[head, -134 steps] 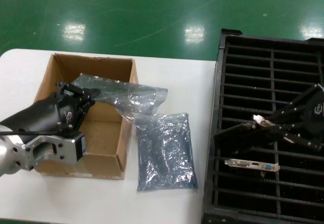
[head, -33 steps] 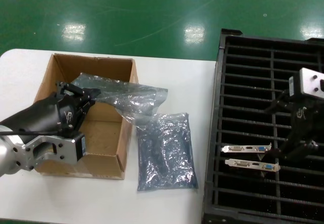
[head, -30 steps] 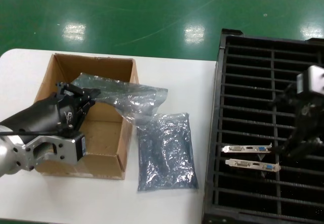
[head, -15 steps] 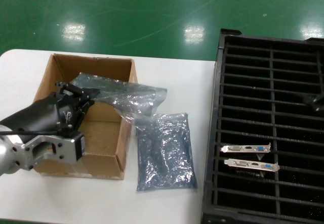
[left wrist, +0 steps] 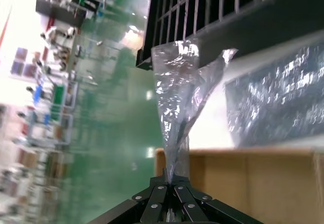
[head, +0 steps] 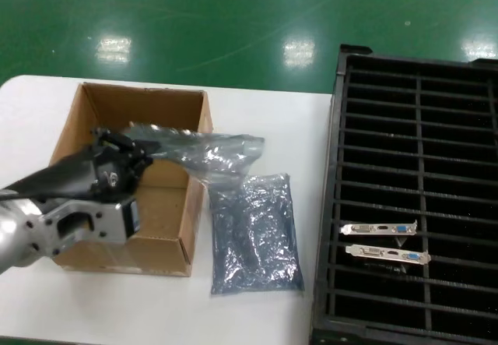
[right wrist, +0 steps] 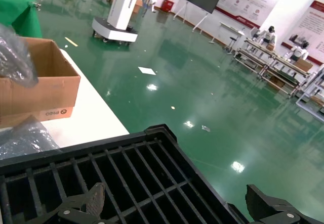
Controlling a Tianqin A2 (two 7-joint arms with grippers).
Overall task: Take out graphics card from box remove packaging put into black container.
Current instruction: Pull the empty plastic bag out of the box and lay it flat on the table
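Over the box (head: 124,177), left gripper (head: 138,152) clenched on crinkled packaging (head: 204,152). Right of the box, a second bag (head: 254,232) flat on the table (head: 257,119). Farther right, black container (head: 416,96) holding graphics card (head: 378,228) and its twin (head: 387,254). Right gripper (right wrist: 174,204) spread wide above the container.

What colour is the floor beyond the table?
Glossy green floor, with light reflections; clearest in the head view.

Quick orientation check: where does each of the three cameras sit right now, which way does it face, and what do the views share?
Head: looks down from above at the brown cardboard box, black slotted tray and left gripper.
Left wrist: behind its shut fingers, facing the crinkled translucent bag pinched there.
Right wrist: above the tray, facing the green floor; open fingers show.
Shared: box, tray.
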